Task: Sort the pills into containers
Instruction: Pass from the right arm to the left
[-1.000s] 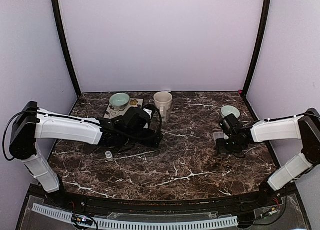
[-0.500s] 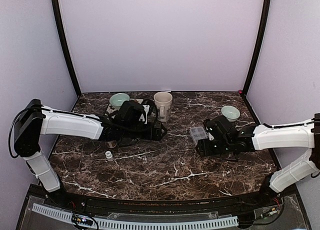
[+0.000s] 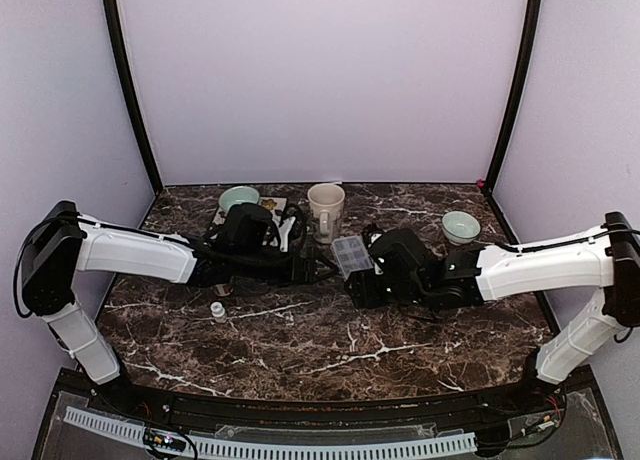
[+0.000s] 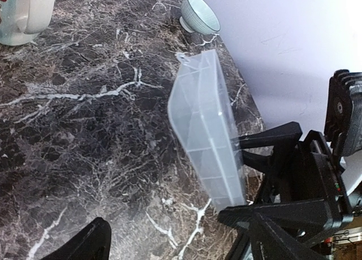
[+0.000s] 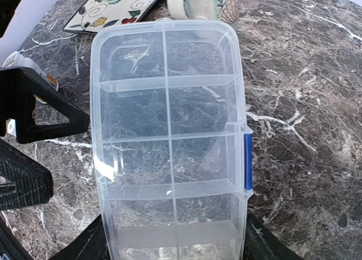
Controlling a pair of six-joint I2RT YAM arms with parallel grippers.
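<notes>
Between the two black fingers (image 5: 90, 247) of the right gripper (image 5: 175, 246) sits one short end of the small clear plastic rectangular pill-organizer tray (image 5: 169, 130). The jaws are clamped against its long sides. Its two rows of square compartments run away from the wrist, its clear lid is down, and a small blue latch (image 5: 248, 161) shows on one long edge. Seen from the left wrist, the tray is held off the dark veined marble table (image 3: 400, 345) and tipped up on edge. Just beside the tray's other long edge is the left gripper (image 4: 175, 243), its jaws spread wide with nothing between them; whether a fingertip touches the plastic cannot be told. From overhead the two grippers meet near the middle of the table, the right arm reaching in from the right and the left arm from the left. Behind them stands a cream ceramic mug (image 3: 326, 208). Further left, a pale green round bowl (image 3: 239, 197) rests on a white patterned square tile (image 5: 113, 14). A second pale green bowl (image 3: 460, 223) stands near the back right corner, well apart from the tray. A small white bottle-like object (image 3: 216, 310) lies on the table in front of the left arm.
</notes>
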